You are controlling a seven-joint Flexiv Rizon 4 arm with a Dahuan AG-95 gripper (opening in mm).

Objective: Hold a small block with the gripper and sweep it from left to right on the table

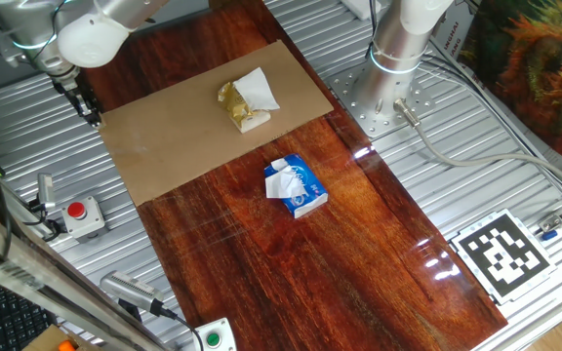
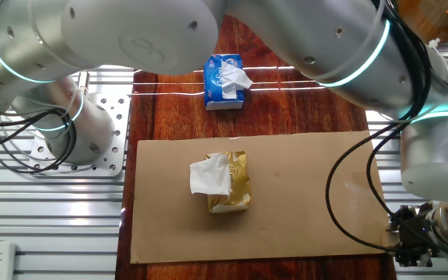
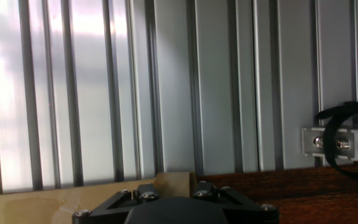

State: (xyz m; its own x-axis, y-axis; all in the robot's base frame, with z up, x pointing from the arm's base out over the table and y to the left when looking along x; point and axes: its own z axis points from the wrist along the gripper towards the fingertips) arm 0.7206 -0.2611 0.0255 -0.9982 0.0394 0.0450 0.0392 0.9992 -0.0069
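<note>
Small pale tan block: not discernible in any view. Narrow black two-finger gripper (image 1: 93, 119): at the flat tan cardboard sheet's (image 1: 179, 136) corner edge, over the ribbed silver metal surround (image 1: 27, 146); jaw opening and contents cannot be told. Yellowish crumpled lump with white paper (image 2: 222, 181): mid-sheet. Blue-and-white packet (image 1: 296, 185): on the glossy red-brown table (image 1: 291, 273), beyond the sheet.

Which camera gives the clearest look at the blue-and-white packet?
One fixed view: the blue-and-white packet lies unobstructed mid-table on the dark wood, its top and side both visible. The other fixed view shows it farther off, just under the arm. The hand view shows ribbed metal and the table's edge.
</note>
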